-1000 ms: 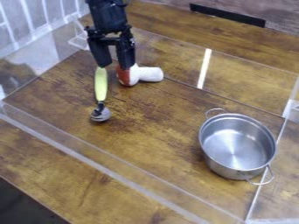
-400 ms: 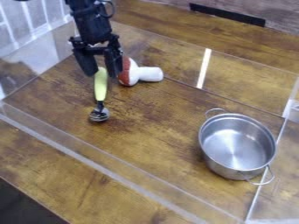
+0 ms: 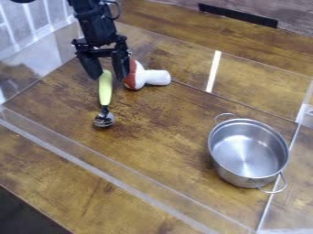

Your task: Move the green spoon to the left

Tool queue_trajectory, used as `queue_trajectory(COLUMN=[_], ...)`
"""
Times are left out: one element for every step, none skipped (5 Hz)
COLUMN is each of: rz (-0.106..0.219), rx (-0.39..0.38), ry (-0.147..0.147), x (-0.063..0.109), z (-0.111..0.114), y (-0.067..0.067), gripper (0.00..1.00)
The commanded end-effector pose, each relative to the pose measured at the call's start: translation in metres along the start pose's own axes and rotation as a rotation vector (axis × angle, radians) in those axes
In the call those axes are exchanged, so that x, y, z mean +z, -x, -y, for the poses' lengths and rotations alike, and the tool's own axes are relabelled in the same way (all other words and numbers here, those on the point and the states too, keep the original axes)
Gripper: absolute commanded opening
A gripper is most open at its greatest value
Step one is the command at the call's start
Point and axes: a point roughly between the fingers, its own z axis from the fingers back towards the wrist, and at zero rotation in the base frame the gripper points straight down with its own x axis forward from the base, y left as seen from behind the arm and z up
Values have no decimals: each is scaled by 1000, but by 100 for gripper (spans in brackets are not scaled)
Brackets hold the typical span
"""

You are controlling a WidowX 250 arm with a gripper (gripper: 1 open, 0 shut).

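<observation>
The green spoon (image 3: 105, 93) lies on the wooden table, its yellow-green handle pointing away from the camera and its silver bowl (image 3: 105, 118) toward the front. My gripper (image 3: 102, 69) hangs directly over the far end of the handle, pointing nearly straight down. It is open, one dark finger on each side of the handle's tip, and nothing is held. Whether the fingertips touch the table I cannot tell.
A toy mushroom (image 3: 143, 79) with a red cap and white stem lies just right of the gripper. A steel pot (image 3: 248, 151) stands at the front right. Clear plastic walls (image 3: 123, 178) fence the table's work area.
The gripper has shifted left and slightly lower since the oldest frame, and rolled about its axis, so its fingers now straddle the handle's end. The spoon has not moved.
</observation>
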Motion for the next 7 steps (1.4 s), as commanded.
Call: queue_trajectory(rz=[51, 37, 23, 29, 43, 61, 78], rx=[-8, -33, -59, -10, 41, 120, 200], ry=[-20, -18, -12, -6, 8, 15, 19], x=[19, 15, 11, 6, 5, 4, 3], z=[-1, 8, 18, 18, 17, 23, 27], y=[-4, -2, 1, 6, 11, 9, 7], gripper=[100, 100, 100, 100, 100, 100, 100])
